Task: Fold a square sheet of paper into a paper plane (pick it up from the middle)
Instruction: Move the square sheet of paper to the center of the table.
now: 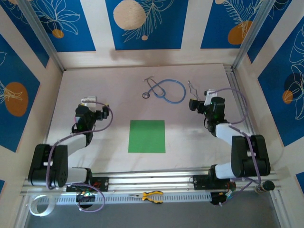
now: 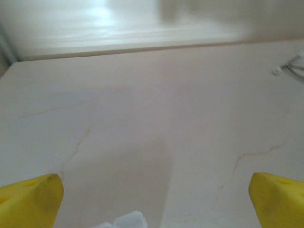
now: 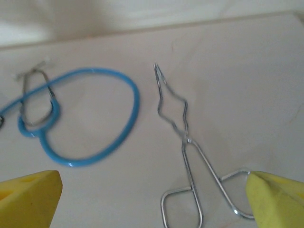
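Blue floral wall panels (image 1: 161,28) ring the pale, faintly veined worktop (image 1: 109,80). The square sheet of paper (image 1: 147,136) lies flat at its centre, a blue stethoscope (image 1: 183,92) at twelve o'clock from it. The left jaws and right jaws stand released, holding nothing.

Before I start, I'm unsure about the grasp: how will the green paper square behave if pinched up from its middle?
The square sheet of paper lies flat on the table, so it is probably thin and floppy; lifted by the middle, its edges would likely droop. With no raised edge showing, it may slide on the smooth surface rather than bunch.
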